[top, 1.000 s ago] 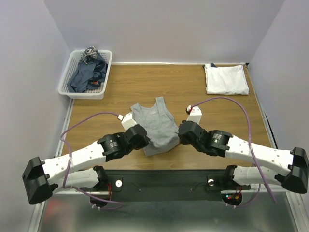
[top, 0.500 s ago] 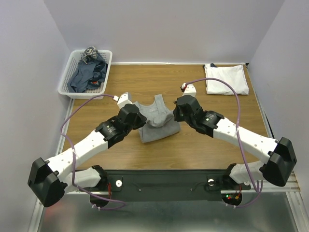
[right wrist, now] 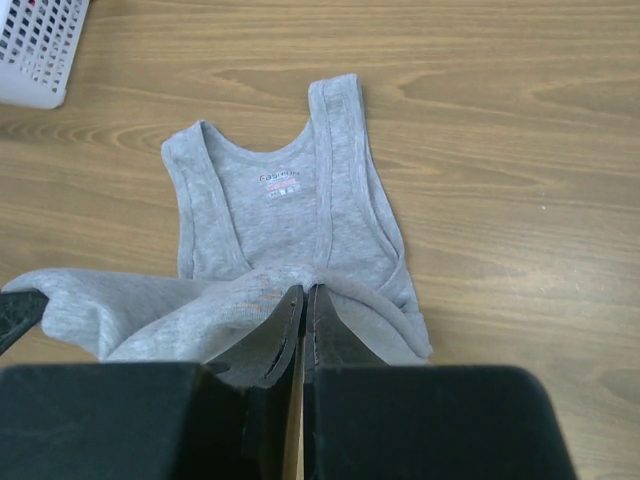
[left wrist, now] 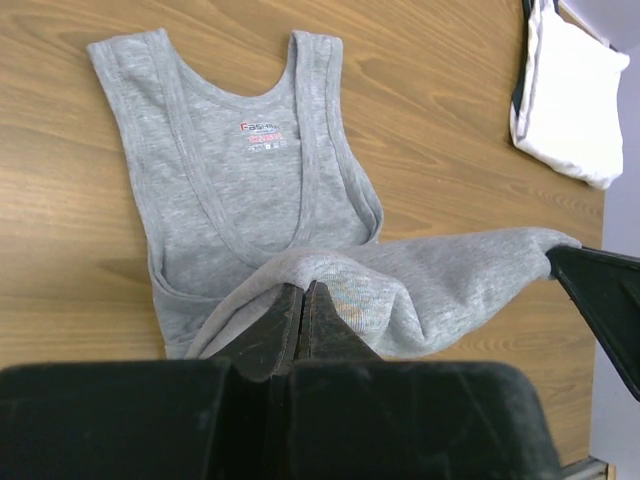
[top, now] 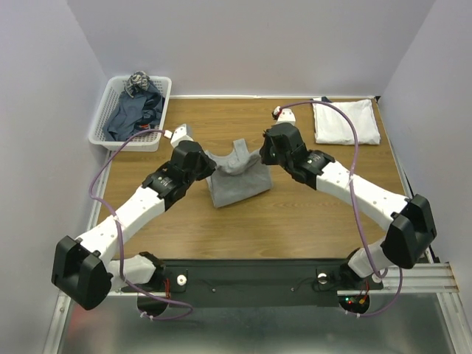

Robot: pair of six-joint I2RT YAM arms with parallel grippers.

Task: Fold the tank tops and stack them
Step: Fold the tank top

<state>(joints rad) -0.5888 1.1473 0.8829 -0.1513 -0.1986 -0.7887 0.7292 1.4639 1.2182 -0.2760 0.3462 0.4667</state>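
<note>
A light heather-grey tank top [top: 237, 177] lies mid-table, its hem end lifted and carried over towards its straps. My left gripper [top: 207, 164] is shut on the hem's left corner [left wrist: 300, 275]. My right gripper [top: 264, 155] is shut on the right corner [right wrist: 300, 280]. The neckline and label [left wrist: 262, 130] lie flat on the wood, also in the right wrist view [right wrist: 280, 182]. A folded white tank top [top: 344, 120] lies at the back right, also in the left wrist view [left wrist: 570, 95]. Dark blue-grey tank tops [top: 133, 112] lie in the basket.
The white lattice basket [top: 103, 136] stands at the back left; its corner shows in the right wrist view [right wrist: 35, 50]. Walls close the table on three sides. Purple cables arc over both arms.
Both grippers have moved away from the near edge towards the back, carrying the grey top's hem over its body; the visible cloth is now shorter front to back.
</note>
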